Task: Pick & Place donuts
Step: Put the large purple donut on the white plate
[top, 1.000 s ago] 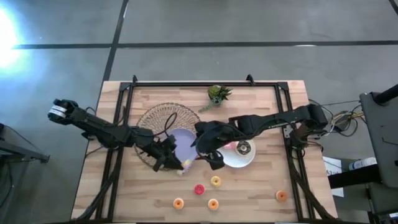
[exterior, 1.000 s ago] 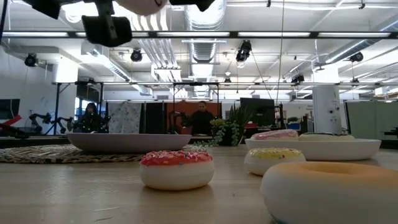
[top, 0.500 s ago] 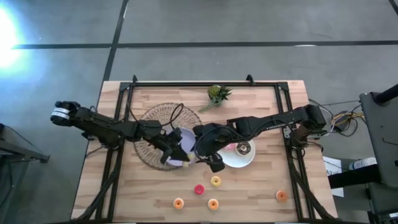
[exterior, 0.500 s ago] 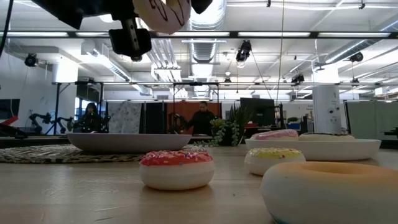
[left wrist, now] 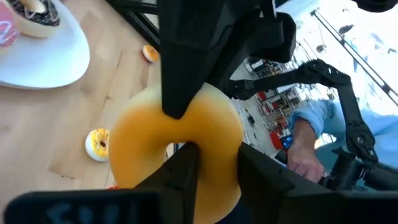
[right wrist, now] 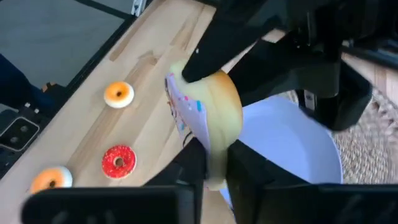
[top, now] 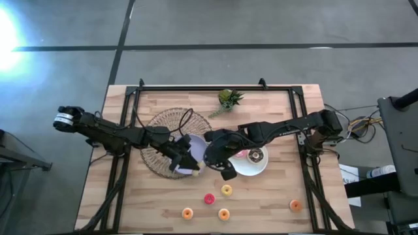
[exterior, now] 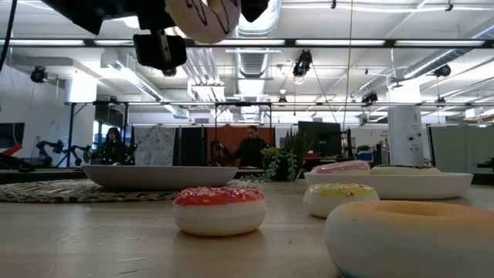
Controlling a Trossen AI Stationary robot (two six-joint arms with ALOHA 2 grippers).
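A large yellow donut with pale lilac sprinkled icing (right wrist: 214, 102) hangs in the air over the near edge of the lavender plate (top: 196, 143). It also shows in the left wrist view (left wrist: 211, 134) and the low view (exterior: 202, 17). My left gripper (top: 188, 163) and my right gripper (top: 208, 160) meet at the donut from opposite sides, both shut on it. A pink donut (top: 240, 154) and a chocolate donut (top: 256, 155) lie on the white plate (top: 261, 170). Several small donuts lie on the table nearer the front, among them a red one (top: 209, 198) and a yellow one (top: 226, 190). My left gripper pinches the donut's ring (left wrist: 214, 177) with one finger (left wrist: 183, 171) at the hole and the other (left wrist: 264, 180) outside the rim. It comes level from the table's left. The donut is lifted clear, standing on edge. My right gripper pinches the opposite part of the ring (right wrist: 211, 158) between its two fingers, one finger (right wrist: 193, 158) on the iced face and one (right wrist: 245, 165) on the plain yellow face. It comes from the table's right.
The lavender plate sits on a round woven mat (top: 160, 130). A small green plant (top: 228, 98) stands at the far edge. Orange donuts lie near the front edge (top: 187, 213), (top: 224, 213) and at the front right (top: 296, 205). People show in the room beyond.
My left gripper has carried the donut toward the table's right and far side, up to my right gripper over the lavender plate. It has stayed there for the last half second. My right gripper has kept nearly still.
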